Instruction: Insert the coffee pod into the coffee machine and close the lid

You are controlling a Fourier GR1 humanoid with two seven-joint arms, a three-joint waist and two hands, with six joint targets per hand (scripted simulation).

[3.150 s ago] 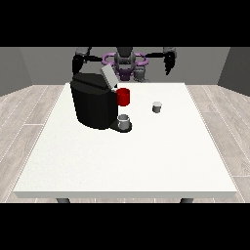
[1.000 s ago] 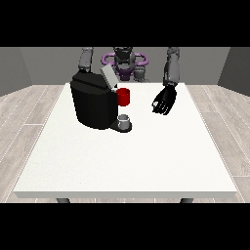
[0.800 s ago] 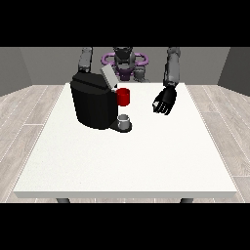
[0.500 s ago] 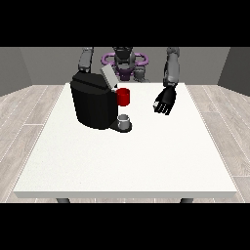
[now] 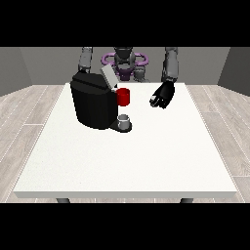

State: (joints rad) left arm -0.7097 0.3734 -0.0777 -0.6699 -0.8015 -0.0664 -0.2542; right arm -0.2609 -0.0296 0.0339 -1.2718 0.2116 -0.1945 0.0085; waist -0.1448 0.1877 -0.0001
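Because the lid (image 5: 108,77) of the black coffee machine (image 5: 93,101) stands tilted up at the upper left of the frame, the pod slot under it looks ready to take something, and that is surely why it has been left open. A red part (image 5: 124,96) juts from the machine's front, and a small grey cup (image 5: 125,119) sits on the drip base below it, placed to catch the brew.

Over at the right of the machine, the robot hand (image 5: 162,95) at the view's right hangs above the white counter (image 5: 132,156), fingers curled down and inward. From where I stand I cannot make out the coffee pod itself; the spot beneath that hand shows no pod on the counter, so my guess is the pod sits inside the curl of those fingers, but whether they grip it I cannot tell. The hand is apart from the machine, well short of the raised lid.

At the view's left only a grey forearm (image 5: 86,58) rises behind the machine; its hand is hidden.

If the pod is held, carrying it across to the open slot comes next, then lowering the lid.
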